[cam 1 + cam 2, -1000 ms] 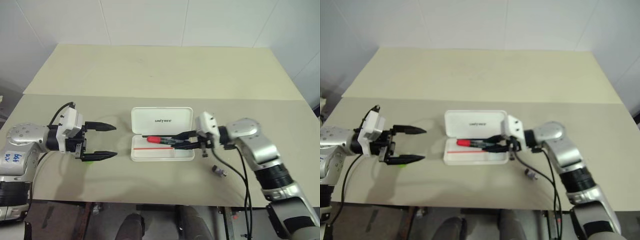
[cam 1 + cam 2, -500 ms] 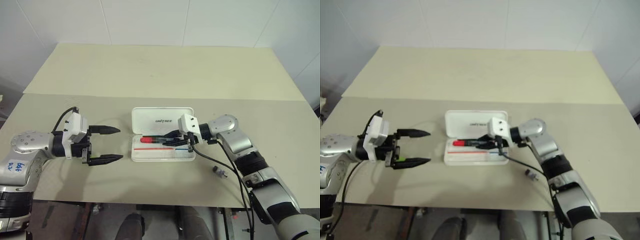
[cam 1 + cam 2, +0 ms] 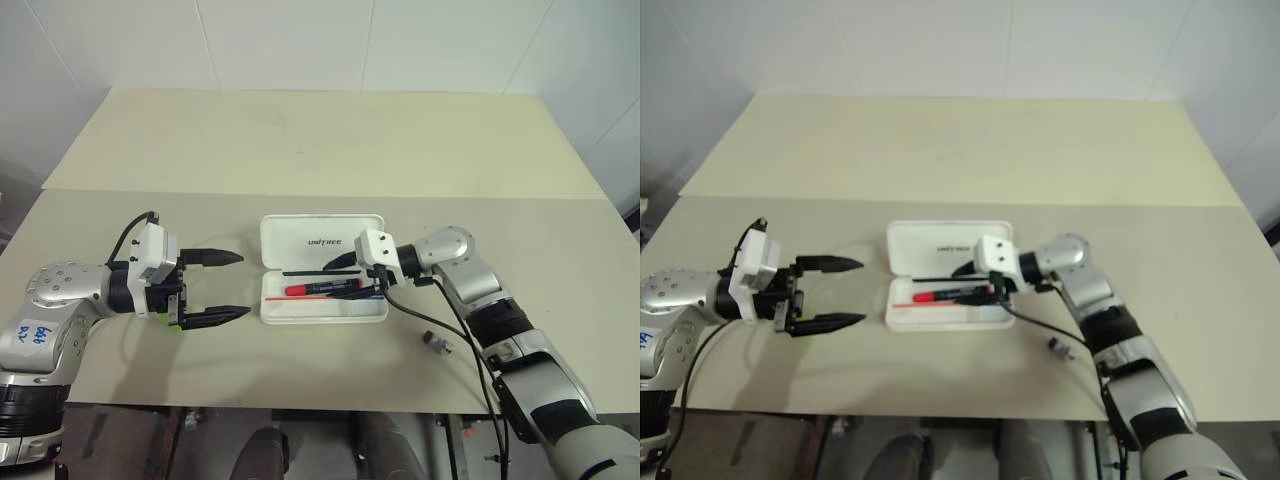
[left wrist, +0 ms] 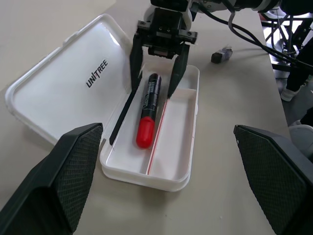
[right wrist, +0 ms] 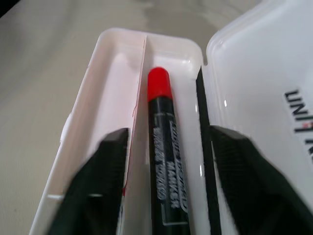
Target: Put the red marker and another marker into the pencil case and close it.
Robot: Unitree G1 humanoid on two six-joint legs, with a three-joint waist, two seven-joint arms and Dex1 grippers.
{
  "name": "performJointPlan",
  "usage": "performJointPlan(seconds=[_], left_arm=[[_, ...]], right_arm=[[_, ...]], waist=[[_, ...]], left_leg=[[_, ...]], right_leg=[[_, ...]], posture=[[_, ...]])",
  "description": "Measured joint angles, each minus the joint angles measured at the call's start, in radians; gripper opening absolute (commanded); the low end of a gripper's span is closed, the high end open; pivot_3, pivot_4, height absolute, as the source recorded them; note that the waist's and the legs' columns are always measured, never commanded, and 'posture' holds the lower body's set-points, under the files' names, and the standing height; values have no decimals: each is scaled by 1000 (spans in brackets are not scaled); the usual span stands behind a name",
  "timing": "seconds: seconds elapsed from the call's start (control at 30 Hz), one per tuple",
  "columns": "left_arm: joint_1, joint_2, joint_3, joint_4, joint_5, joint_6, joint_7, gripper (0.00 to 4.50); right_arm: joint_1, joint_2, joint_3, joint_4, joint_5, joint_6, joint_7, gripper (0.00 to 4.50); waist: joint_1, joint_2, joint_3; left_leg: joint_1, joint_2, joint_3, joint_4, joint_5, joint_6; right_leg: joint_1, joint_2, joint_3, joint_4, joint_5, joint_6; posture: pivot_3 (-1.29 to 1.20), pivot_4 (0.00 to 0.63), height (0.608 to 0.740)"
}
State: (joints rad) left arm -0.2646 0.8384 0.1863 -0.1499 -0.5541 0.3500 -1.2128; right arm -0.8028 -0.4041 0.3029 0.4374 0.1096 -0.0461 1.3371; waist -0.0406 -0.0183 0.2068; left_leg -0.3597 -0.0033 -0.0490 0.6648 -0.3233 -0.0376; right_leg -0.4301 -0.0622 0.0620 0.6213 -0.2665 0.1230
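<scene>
**Red marker lying in the open case**

The red marker (image 4: 148, 110) lies in the case (image 3: 322, 313), near the middle of the table. The right gripper (image 4: 153, 84) straddles its barrel, fingers apart, not gripping. The left gripper (image 3: 232, 285) stands wide open, empty, beside the green-ended marker (image 3: 176, 324).

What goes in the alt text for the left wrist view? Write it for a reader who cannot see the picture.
The red marker lies in the tray of the open pencil case on a beige table, with the right gripper above it, its two fingers spread to either side of the barrel. A small dark cylinder lies on the table beyond the case.
</scene>
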Motion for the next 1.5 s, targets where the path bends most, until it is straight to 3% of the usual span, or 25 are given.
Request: performJointPlan(seconds=[0.07,0.4,0.67,0.83,1.1,1.4,1.5], left_arm=[[-3,-1,-1,0,0,0,0,4500],[-15,-18,-12,0,0,0,0,4500],[-2,-42,-13,-6,0,10,20,4500],[68,-55,1,-46,-12,23,60,4500],[216,-285,121,-281,-5,135,545,4500],[311,-453,173,-480,62,260,969,4500],[315,-629,186,-570,120,334,1208,4500]], right_arm=[[-1,0,-1,-38,17,19,1,4481],[28,-45,-70,-427,246,298,12,4481],[145,-193,-164,-614,340,438,-18,4481],[297,-380,-331,-660,387,513,-38,4481],[328,-478,-401,-547,371,449,-33,4481],[261,-465,-380,-425,337,368,-7,4481],[247,-427,-348,-394,331,347,4,4481]], waist=[[0,0,0],[8,0,0],[13,0,0],[15,0,0],[11,0,0],[16,0,0],[16,-1,-1]], left_leg=[[0,0,0,0,0,0],[-1,0,-3,-1,0,0],[-5,0,-5,0,0,0],[-8,0,-6,0,-1,1],[-6,0,-2,1,-1,1],[-5,-1,-3,2,-1,1],[-6,-2,-3,3,-1,1]], right_leg=[[0,0,0,0,0,0],[0,0,-2,-1,0,0],[-1,-1,-4,-4,0,0],[-2,-1,-5,-10,0,0],[-1,-1,-1,-9,1,2],[0,-1,-2,-8,2,2],[2,-1,-1,-11,3,4]], posture=[[0,150,740],[0,150,740],[0,150,740],[0,150,740],[0,150,740],[0,150,740],[0,150,740]])
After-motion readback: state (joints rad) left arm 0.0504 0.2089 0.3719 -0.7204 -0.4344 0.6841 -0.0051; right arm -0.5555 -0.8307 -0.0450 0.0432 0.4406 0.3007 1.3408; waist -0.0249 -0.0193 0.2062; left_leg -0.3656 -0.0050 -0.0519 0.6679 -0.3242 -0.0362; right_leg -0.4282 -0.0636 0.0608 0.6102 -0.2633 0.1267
